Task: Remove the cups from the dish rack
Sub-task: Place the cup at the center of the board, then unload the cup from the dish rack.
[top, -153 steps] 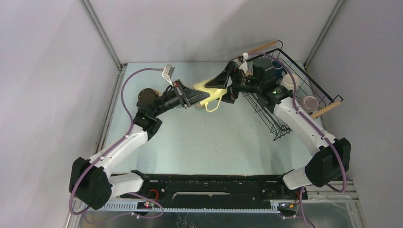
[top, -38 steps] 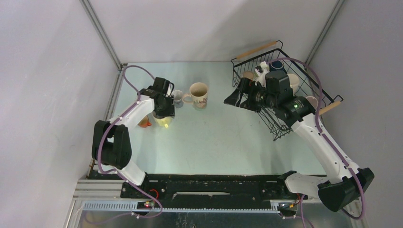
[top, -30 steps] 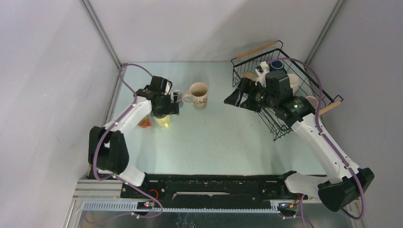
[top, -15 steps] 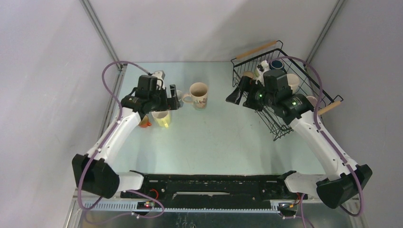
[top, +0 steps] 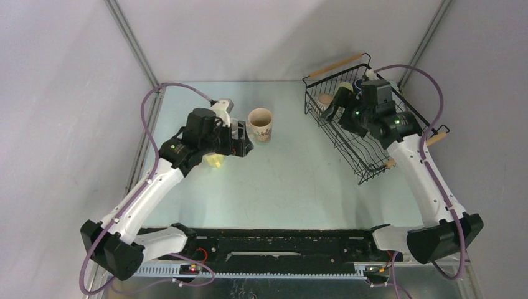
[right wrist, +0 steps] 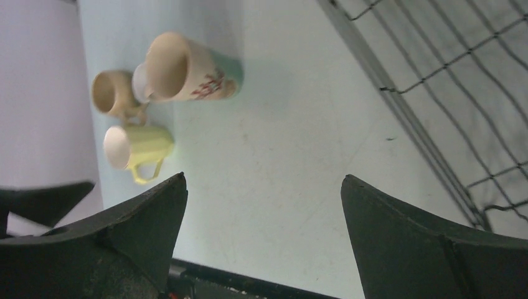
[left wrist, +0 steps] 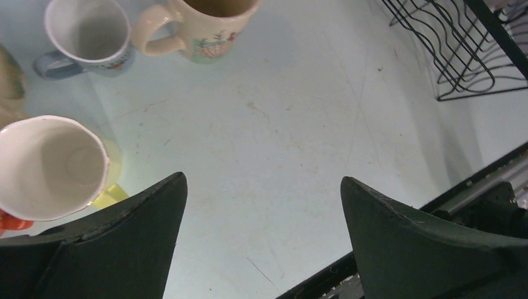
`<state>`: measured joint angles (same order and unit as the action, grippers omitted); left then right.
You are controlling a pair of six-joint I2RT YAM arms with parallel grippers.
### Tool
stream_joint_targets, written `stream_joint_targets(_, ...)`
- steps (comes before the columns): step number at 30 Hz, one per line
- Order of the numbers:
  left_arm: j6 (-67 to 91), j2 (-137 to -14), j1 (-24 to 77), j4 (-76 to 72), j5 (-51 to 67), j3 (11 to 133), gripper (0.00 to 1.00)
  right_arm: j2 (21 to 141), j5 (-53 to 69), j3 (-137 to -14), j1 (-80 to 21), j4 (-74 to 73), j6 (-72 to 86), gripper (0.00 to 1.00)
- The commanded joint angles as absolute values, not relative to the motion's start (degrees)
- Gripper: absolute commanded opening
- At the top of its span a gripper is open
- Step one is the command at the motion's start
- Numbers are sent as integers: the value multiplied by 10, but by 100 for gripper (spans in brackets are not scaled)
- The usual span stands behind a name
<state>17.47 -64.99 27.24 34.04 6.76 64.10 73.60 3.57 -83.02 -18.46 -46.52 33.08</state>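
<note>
The dish rack (top: 373,152), black wire with wooden handles, stands at the back right. A tan cup (top: 324,99) shows inside it, and my right arm partly hides a yellow-green cup and a dark blue cup. My right gripper (top: 333,109) hovers open and empty over the rack's left end. On the table stand a cream floral mug (top: 260,123), a white mug (left wrist: 87,34), a tan cup (left wrist: 9,81) and a pale yellow-green cup (left wrist: 53,165). My left gripper (top: 241,142) hangs open and empty above the table, just right of the yellow-green cup.
The rack's wire corner (left wrist: 461,50) lies to the right in the left wrist view. Something small and orange (left wrist: 12,223) sits beside the yellow-green cup. Grey walls close in on the left, back and right. The black base rail (top: 280,240) runs along the near edge.
My left gripper opened off the yellow-green cup, rose and moved right, leaving the cup standing. My right gripper swung right from the table's middle to over the rack.
</note>
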Motion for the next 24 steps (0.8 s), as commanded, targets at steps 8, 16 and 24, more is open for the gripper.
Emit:
stream_joint_targets(8, 170, -618, 317, 300, 127, 604, 100, 823, -102, -862, -69, -481, 262, 100)
stream_joint_targets(16, 178, -613, 318, 289, 152, 598, 100, 928, -178, -923, -36, -467, 215, 100)
stream_joint_targets(24, 182, -616, 318, 285, 161, 594, 100, 1009, -197, -952, -5, -432, 188, 100)
